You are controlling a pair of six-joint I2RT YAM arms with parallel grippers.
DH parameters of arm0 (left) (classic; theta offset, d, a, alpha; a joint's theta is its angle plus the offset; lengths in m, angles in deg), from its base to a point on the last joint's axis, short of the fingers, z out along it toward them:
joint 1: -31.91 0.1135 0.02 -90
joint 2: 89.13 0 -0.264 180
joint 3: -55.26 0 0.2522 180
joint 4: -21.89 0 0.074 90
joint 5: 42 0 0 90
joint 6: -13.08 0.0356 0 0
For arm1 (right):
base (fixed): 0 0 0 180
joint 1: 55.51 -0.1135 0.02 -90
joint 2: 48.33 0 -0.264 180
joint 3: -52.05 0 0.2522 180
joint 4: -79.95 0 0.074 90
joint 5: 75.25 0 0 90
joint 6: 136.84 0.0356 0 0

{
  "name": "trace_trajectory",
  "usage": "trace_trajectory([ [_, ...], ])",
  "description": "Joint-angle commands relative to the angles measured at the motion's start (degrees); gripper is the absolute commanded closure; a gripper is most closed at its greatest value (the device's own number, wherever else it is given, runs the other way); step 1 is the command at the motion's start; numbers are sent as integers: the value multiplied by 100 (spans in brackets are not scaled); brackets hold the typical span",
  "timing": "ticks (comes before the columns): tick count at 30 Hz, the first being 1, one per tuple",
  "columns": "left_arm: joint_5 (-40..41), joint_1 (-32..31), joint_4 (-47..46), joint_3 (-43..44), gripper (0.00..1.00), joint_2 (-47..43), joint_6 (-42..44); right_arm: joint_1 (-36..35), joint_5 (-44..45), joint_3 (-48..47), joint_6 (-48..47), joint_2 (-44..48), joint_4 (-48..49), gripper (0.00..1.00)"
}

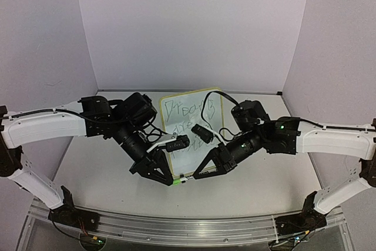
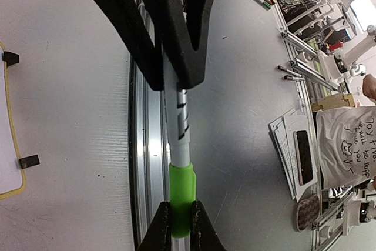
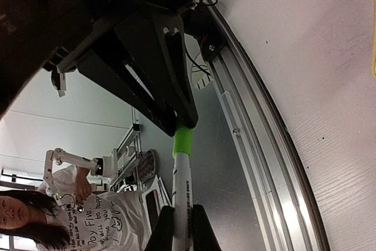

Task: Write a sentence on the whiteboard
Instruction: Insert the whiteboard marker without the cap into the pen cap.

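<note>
Handwriting in green, the sentence [image 1: 185, 113], covers the whiteboard [image 1: 189, 96] in 3 scrawly lines, so the writing itself looks done. The board sits on the worktop [image 1: 94, 168] between the 2 arms, its near edge just behind the claws. I cannot tell whether it lies flat or leans on its feet.

Both claws meet in front of it and share 1 marker [image 2: 179, 133], held roughly level between them. The left claw [image 2: 181, 223] is clamped on the green cap [image 2: 181, 195]. The right claw [image 3: 178, 227] is clamped further along, on the white barrel [image 3: 182, 195]. Gripping opposite ends makes sense: 1 arm braces the pen while the other pushes or pulls along its axis, which a single claw could not do.

In both wrist views the cap looks seated on the barrel with no gap showing. With the words already on the board, I judge this to be recapping rather than uncapping, though the pictures alone do not settle it.

The grips must stay in line with each other. A sideways pull could twist the pen out of the narrow fingertips and drop it onto the worktop.
</note>
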Motion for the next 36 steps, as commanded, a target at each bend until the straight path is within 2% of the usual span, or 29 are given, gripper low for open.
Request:
trace_trajectory([
  [1, -220, -100, -259, 295, 100, 40, 189, -28, 167, -135, -75, 147, 532, 100],
  [12, 120, -118, -665, 593, 100, 156, -6, -96, 26, -211, 34, -279, 640, 100],
  [26, 128, -133, -1351, 828, 100, 324, -219, -252, -149, -135, 163, -599, 1350, 100],
  [32, 82, -185, -1377, 977, 100, 458, -218, -269, -198, -78, 170, -641, 1463, 100],
  [36, 507, -176, -1096, 843, 97, 399, -174, -263, 48, 72, 70, -504, 1326, 100],
])
